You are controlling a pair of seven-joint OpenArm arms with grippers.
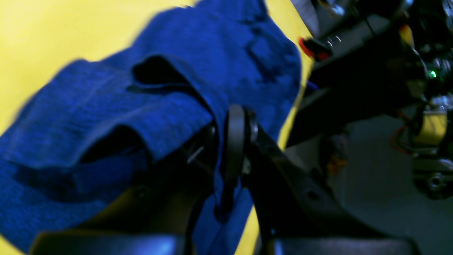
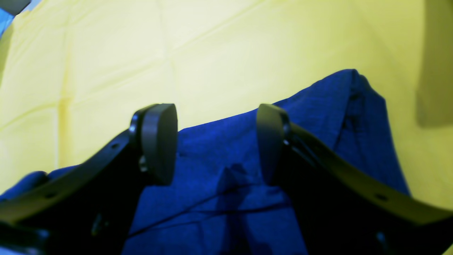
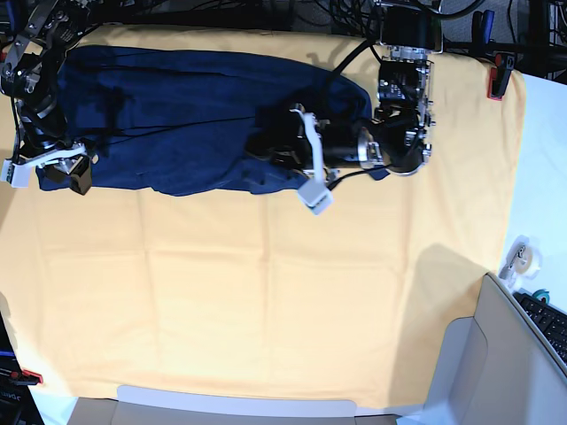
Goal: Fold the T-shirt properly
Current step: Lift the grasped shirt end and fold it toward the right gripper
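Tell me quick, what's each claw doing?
Left gripper: shut on the shirt.
Right gripper: open, holding nothing, over the shirt.

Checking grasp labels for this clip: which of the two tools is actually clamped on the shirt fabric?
The left tool: its jaws are shut with blue T-shirt fabric pinched between them. The right tool stands open above the shirt, with nothing between its jaws.

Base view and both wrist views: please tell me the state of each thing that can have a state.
T-shirt: partly folded, bunched at one end, lying on the table cloth.
Left gripper: shut on the T-shirt, fabric pinched between its pads.
Right gripper: open, above the T-shirt's edge, holding nothing.
Table cloth: spread flat, creased.
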